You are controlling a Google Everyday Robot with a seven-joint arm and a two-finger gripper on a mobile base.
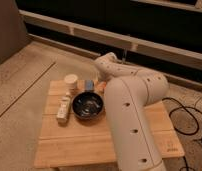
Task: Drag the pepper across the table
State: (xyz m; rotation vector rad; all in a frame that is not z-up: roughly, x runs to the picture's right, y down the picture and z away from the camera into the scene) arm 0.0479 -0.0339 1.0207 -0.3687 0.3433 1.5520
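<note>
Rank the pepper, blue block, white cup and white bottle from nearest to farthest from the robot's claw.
The gripper is low over the table at its far edge, at the arm's end.
1. Pepper: right beside it.
2. Blue block: just picture-left of it.
3. White cup: far-left corner.
4. White bottle: lying along the left edge, closer to the camera.
</note>
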